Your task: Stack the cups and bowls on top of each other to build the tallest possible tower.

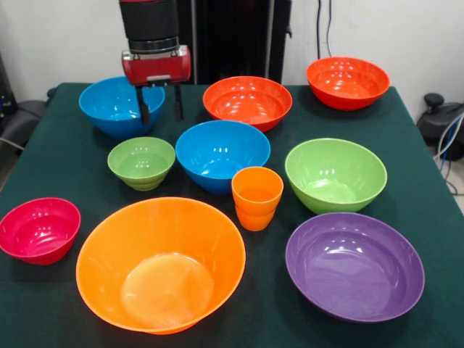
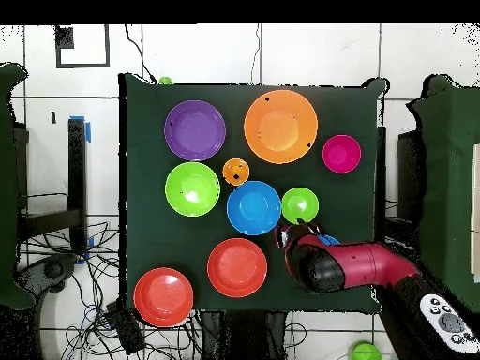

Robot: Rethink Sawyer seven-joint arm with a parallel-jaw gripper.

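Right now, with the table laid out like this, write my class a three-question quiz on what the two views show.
1. True or false: the orange cups stand nested, one in the other, in front of the middle blue bowl.
2. Which bowl does the gripper hang over? A. the purple bowl B. the far blue bowl C. the crimson bowl
3. Fill in: the widest bowl on the table is coloured ____.

Key
1. True
2. B
3. Orange: the large orange bowl.
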